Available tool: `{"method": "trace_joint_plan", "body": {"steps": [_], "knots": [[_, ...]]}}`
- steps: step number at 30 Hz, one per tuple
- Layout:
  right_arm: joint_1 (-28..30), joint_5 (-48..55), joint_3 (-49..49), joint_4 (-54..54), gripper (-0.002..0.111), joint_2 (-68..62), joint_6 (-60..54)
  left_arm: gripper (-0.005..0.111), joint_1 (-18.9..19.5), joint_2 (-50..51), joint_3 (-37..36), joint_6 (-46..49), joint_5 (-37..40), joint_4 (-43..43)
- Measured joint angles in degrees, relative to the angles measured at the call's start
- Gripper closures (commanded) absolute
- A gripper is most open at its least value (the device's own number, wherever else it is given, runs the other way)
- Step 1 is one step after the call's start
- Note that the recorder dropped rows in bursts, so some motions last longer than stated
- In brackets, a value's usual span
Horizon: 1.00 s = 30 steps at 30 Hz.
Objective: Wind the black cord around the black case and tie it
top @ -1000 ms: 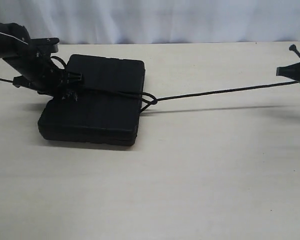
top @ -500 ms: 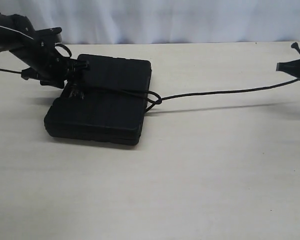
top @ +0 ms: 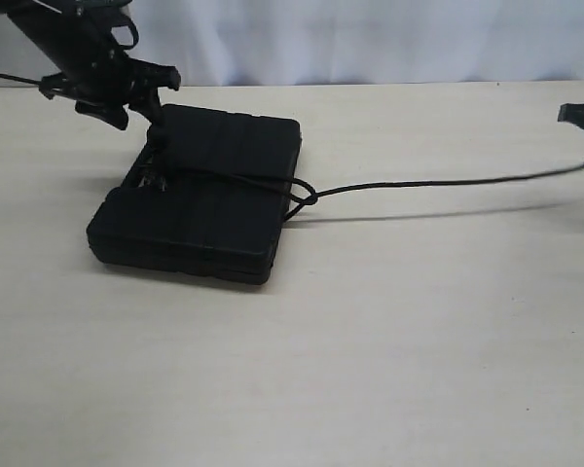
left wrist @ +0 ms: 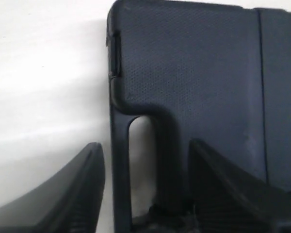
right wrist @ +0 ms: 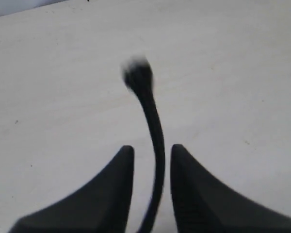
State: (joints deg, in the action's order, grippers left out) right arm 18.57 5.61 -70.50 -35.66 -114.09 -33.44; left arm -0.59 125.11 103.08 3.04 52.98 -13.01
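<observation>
The black case (top: 204, 209) lies flat on the table's left half. The black cord (top: 438, 181) crosses its lid, forms a knot (top: 305, 195) at the case's right edge and sags across the table to the right. My left gripper (top: 161, 97) hovers open above the case's far left corner. In the left wrist view its fingers (left wrist: 144, 144) straddle the handle cutout of the case (left wrist: 203, 77). My right gripper (top: 579, 113) is at the far right edge. Its jaws (right wrist: 152, 148) stand slightly apart, and the blurred cord (right wrist: 153, 116) passes loosely between them.
The pale wooden table (top: 370, 341) stretches in front of and to the right of the case. A white curtain (top: 370, 39) hangs along the table's back edge. The cord's frayed end (right wrist: 137, 73) sticks out beyond the right fingertips.
My left gripper has risen from the case's left edge toward the back. The case slid slightly right. The taut cord has gone slack, and the right gripper has drifted right.
</observation>
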Motion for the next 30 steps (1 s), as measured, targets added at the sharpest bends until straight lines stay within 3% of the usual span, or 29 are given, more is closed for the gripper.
{"method": "trace_joint_plan", "body": {"steps": [3, 5, 7, 10, 11, 12, 15, 19, 23, 30], "knots": [[1.7, 4.6, -0.1, 0.1, 0.039, 0.5, 0.0, 0.057, 0.0, 0.0, 3.3, 0.2, 5.4, 4.1], [2.5, 10.0, -1.0, 0.4, 0.042, 1.1, 0.7, 0.059, 0.0, -0.1, 4.9, 0.2, 8.7, 6.2], [2.9, 16.5, -2.7, 2.1, 0.058, 2.5, 3.3, 0.069, 0.0, -1.1, 5.5, 0.2, 11.9, 7.6], [2.5, 27.4, -6.9, 8.3, 0.096, 5.5, 7.7, 0.093, 0.0, -3.7, 5.6, 0.2, 15.3, 8.3], [2.0, 30.9, -8.1, 10.6, 0.103, 6.4, 8.6, 0.101, -0.1, -4.5, 5.6, 0.2, 15.8, 8.4], [1.0, 35.4, -9.4, 13.6, 0.103, 7.6, 9.3, 0.107, -0.3, -5.5, 5.6, 0.2, 16.2, 8.4], [-3.3, 47.2, -10.9, 21.6, 0.103, 11.1, 12.0, 0.107, -1.7, -9.1, 3.5, 0.2, 16.2, 9.1], [-10.4, 56.7, -8.6, 34.0, 0.103, 14.9, 18.8, 0.107, -4.4, -16.9, -7.5, 0.2, 16.4, 11.5], [-13.5, 57.9, -3.0, 38.7, 0.103, 20.6, 22.8, 0.107, -5.7, -27.5, -21.2, 0.4, 11.7, 12.2], [-14.0, 37.9, 13.5, 33.2, 0.103, 41.3, 22.8, 0.107, -5.7, -56.3, -48.3, 0.7, -16.2, 9.3]]}}
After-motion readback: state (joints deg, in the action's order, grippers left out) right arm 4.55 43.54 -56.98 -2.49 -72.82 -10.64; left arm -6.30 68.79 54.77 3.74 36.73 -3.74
